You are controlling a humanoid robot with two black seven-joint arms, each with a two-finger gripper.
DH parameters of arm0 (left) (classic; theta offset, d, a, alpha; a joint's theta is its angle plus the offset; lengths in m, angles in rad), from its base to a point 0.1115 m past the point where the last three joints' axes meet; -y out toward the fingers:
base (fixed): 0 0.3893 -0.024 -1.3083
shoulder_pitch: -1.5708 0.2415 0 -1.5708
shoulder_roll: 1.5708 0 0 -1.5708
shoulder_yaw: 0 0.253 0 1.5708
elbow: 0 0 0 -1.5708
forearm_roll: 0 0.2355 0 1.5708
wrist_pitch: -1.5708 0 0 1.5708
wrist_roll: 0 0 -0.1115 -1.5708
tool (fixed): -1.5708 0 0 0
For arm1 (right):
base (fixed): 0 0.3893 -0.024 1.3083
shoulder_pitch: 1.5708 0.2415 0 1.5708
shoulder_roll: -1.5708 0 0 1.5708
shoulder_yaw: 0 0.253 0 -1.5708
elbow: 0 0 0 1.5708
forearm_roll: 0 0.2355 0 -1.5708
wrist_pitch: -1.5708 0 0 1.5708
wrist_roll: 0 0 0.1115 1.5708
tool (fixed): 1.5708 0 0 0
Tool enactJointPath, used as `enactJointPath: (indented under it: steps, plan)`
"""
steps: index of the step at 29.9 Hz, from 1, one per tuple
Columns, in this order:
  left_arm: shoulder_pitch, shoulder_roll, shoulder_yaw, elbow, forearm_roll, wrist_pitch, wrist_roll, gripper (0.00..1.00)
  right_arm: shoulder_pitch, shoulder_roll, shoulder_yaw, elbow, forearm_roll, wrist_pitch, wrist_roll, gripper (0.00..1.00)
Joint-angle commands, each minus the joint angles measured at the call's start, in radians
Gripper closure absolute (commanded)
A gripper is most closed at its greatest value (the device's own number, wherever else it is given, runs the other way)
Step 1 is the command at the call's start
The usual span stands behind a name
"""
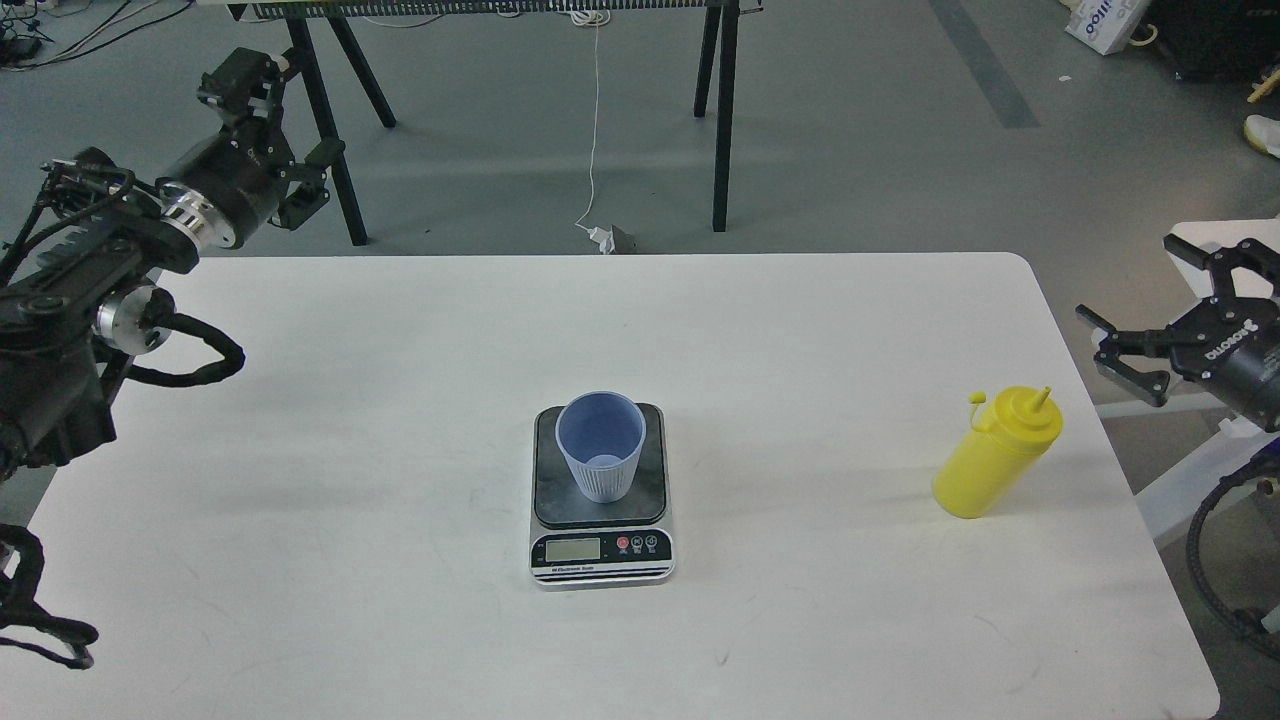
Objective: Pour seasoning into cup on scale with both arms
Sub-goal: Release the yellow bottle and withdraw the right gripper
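The light blue ribbed cup (600, 445) stands upright on the dark platform of the scale (548, 505) at the table's middle. The yellow seasoning bottle (995, 455) stands on the table near the right edge, its nozzle bare and its small cap hanging at the left. My right gripper (1135, 300) is open and empty, raised beyond the table's right edge, above and to the right of the bottle and apart from it. My left gripper (285, 130) is open and empty, held high past the table's far left corner.
The white table (400, 350) has rounded corners. A second white table (1230, 270) stands off to the right, behind my right gripper. Black trestle legs (722, 120) and a hanging white cable (595, 130) are on the floor beyond the far edge.
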Motion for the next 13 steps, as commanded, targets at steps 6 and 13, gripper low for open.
enactJointPath:
  steps: [6,13]
  plan:
    - [0.008,0.007,-0.001,-0.001,-0.003,0.000,0.000,0.01,0.355,0.141,-0.205,-0.265,-0.011,0.000,0.002,0.03]
    - [0.008,0.006,-0.001,-0.001,-0.001,0.000,0.000,0.01,0.401,0.233,-0.196,-0.350,-0.012,0.000,0.010,0.03]
